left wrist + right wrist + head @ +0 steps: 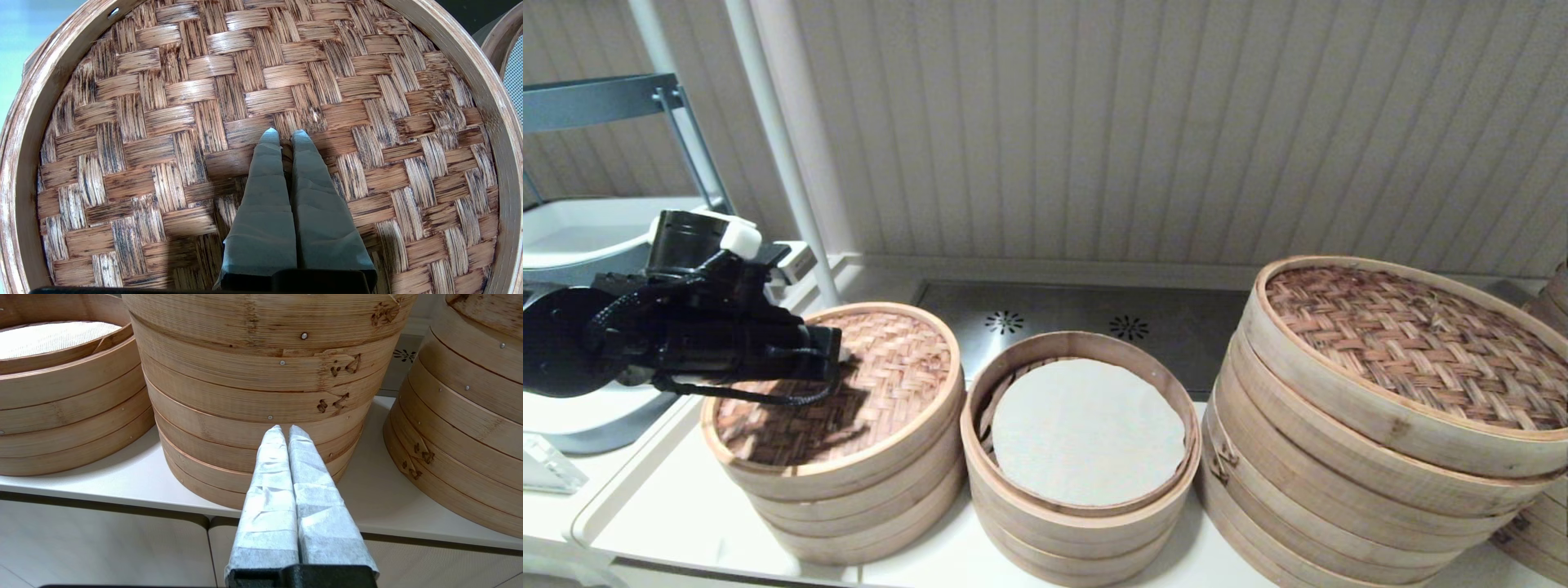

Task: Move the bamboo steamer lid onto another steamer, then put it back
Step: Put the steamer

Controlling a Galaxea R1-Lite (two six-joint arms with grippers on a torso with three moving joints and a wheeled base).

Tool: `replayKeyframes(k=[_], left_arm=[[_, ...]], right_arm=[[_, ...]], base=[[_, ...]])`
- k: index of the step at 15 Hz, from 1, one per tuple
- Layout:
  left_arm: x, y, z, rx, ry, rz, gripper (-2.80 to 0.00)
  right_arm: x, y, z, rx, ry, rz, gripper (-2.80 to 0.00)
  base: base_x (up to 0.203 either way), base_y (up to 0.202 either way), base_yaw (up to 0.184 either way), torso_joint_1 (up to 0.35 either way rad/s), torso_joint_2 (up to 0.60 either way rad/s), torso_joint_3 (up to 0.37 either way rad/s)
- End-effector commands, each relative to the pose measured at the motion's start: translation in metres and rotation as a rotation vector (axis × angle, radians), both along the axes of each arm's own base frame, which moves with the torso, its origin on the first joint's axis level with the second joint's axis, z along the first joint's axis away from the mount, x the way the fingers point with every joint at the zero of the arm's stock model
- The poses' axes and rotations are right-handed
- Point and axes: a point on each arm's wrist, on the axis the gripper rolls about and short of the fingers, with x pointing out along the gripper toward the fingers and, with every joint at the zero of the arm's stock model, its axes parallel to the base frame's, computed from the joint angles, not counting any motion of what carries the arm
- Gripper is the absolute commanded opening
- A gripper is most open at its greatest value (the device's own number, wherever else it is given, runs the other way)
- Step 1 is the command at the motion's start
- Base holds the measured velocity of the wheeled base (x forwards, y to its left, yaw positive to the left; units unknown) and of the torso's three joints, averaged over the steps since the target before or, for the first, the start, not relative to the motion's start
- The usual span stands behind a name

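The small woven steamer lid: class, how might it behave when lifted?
The bamboo steamer lid is thin woven strips in a pale hoop, so probably light and stiff. Its flat top offers little hold for the shut left pincer above its centre. It would likely slide, not roll.

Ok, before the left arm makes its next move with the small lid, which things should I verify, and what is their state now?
1. Left gripper over the centre of the small lid: ok.
2. Hold on the lid's knot: cannot tell; the fingers are shut together and the knot is hidden.
3. Lid lying flat on the left steamer: ok.
4. Open steamer beside it free to take the lid, with only a paper liner inside: ok.
5. Right gripper out of the way, shut, low in front of the big steamer stack: ok.
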Motion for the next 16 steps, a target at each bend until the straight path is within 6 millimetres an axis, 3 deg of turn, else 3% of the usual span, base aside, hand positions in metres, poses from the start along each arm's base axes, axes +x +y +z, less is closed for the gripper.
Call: replayKeyframes(k=[1, 6, 7, 8, 13, 16], left_arm=[[-0.001, 0.0, -0.001, -0.002, 0.0, 0.0, -2.8], [0.001, 0.0, -0.001, -0.003, -0.01, -0.001, -2.8], [0.001, -0.001, -0.002, -0.003, -0.008, 0.0, -1.13], [0.001, -0.001, -0.001, -0.005, -0.011, -0.001, 0.0], [0.0, 0.0, 0.011, -0.017, -0.078, 0.002, 0.0], [-0.016, 0.004, 0.038, -0.031, -0.175, 0.008, 0.0]], right_arm=[[0.002, 0.0, -0.007, -0.001, 0.023, 0.001, -2.8], [0.002, 0.0, -0.007, -0.001, 0.023, 0.001, -2.8], [0.002, 0.0, -0.006, -0.001, 0.022, 0.001, -2.8], [0.002, 0.0, -0.007, -0.001, 0.023, 0.001, -2.8], [0.002, 0.0, -0.007, -0.001, 0.023, 0.001, -2.8], [0.002, 0.0, -0.007, -0.001, 0.023, 0.001, -2.8]], base=[[0.0, 0.0, 0.0, 0.0, 0.0, 0.0], [0.0, 0.0, 0.0, 0.0, 0.0, 0.0], [0.0, 0.0, 0.0, 0.0, 0.0, 0.0], [0.0, 0.0, 0.0, 0.0, 0.0, 0.0], [0.0, 0.0, 0.0, 0.0, 0.0, 0.0], [0.0, 0.0, 0.0, 0.0, 0.0, 0.0]])
